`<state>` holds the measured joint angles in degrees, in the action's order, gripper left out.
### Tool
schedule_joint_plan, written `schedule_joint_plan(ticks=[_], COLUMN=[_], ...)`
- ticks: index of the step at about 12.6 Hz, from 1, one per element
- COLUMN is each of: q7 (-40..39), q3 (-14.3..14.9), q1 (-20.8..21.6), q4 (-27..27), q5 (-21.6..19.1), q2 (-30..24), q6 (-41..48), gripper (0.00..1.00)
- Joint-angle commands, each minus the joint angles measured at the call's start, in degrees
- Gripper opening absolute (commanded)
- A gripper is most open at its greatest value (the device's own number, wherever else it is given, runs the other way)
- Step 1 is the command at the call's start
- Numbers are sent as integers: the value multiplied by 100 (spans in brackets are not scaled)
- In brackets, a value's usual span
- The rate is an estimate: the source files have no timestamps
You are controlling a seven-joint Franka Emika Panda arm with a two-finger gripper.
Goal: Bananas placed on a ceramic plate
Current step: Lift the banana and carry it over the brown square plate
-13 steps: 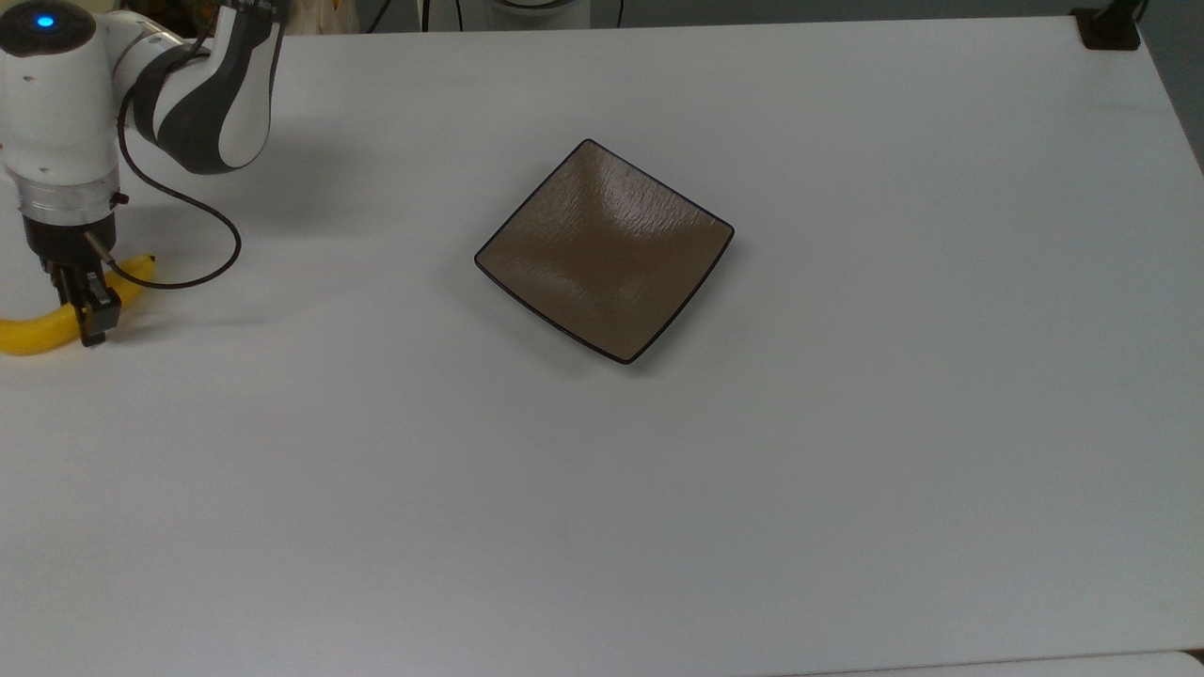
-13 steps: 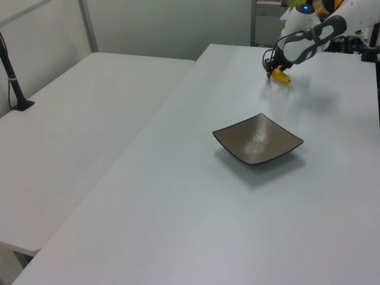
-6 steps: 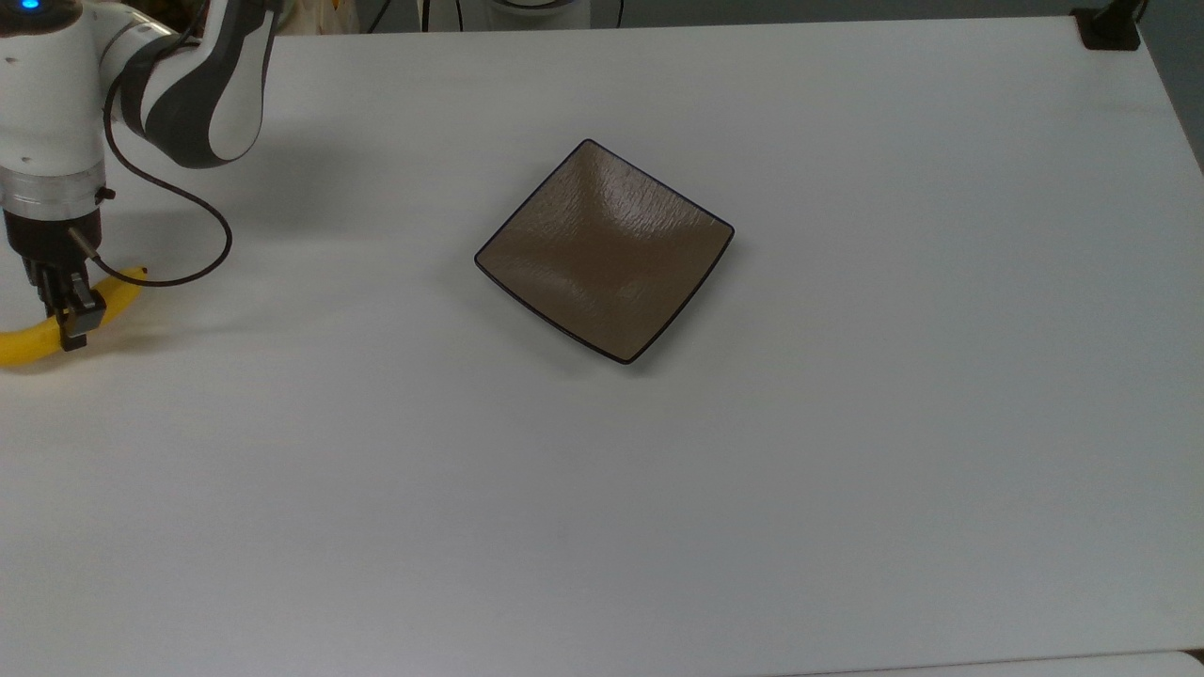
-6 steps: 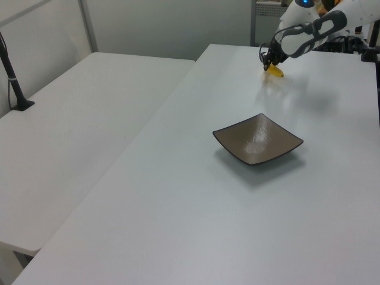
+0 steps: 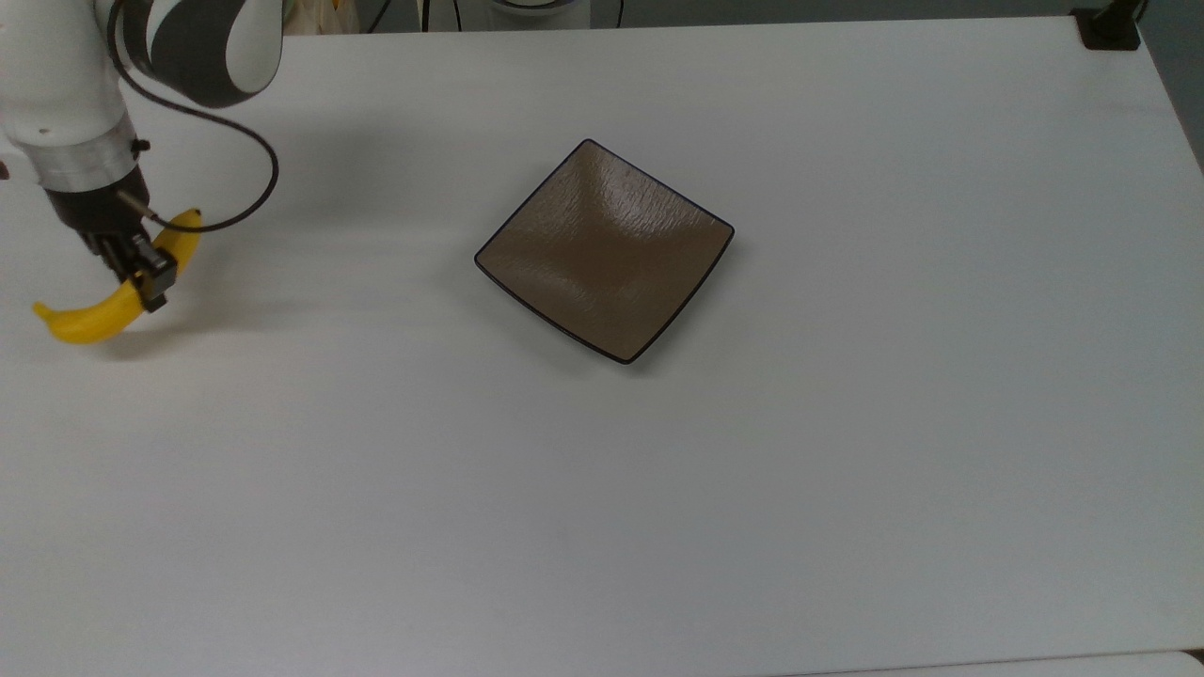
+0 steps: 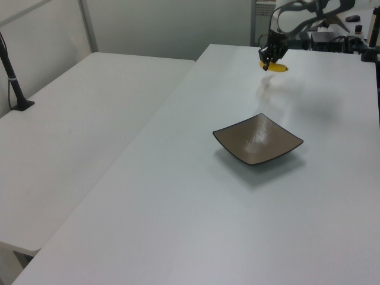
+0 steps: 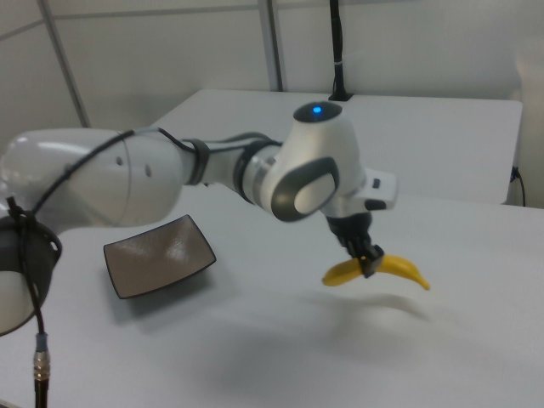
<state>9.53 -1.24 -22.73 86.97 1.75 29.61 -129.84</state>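
Here, pinched near its middle between the two dark fingers of the black gripper [image 5: 141, 273]: the single smooth, bright yellow curved bananas [image 5: 99, 315], lifted clear of the white matte table [image 5: 847, 470], with a soft shadow on the surface beneath. In the top view, near the top view's left edge, one end toward the upper right behind a looping black cable [image 5: 254, 183], the other end low and to the left. In the right view, the gripper [image 7: 367, 259] clamped on the bananas [image 7: 395, 268] from above, both yellow ends sticking out to either side, blurred shadow on the table [image 7: 340, 357] below. In the left view, the gripper [image 6: 267, 59] and the bananas [image 6: 276, 67] far back, above the table [image 6: 178, 208], with a faint shadow under them.

Well apart from the fruit: the square, glossy brown ceramic plate [image 5: 607, 249] with rippled surface, thin dark rim and slightly upturned corners, flat on the table near the middle of the top view, turned corner-up like a diamond, bare. Same plate [image 6: 258, 139] in the left view, nearer the camera than the gripper. In the right view, the plate [image 7: 159, 255] on the right view's left, just below the white and grey arm [image 7: 170, 178].
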Motion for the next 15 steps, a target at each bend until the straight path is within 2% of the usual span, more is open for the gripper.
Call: schedule_joint_plan(ticks=[1,3,5,7,10,12,15], q7=[-793,-847,-847,-777,-768,-750,-602], q3=[-280,-298,-525,-579,-833,-878,-1088], q1=[119,312,567,813,1357,1788,2052], q4=[408,566,916,971,971,1067,1094], q5=[-17,-17,-17,-52,-96,-96,-87], q2=[-701,-948,-1272,-1449,-1529,-1511,-1520], q6=[1055,1267,1400,1426,1847,2006,2007], gripper=[2,3,3,3,3,3,3])
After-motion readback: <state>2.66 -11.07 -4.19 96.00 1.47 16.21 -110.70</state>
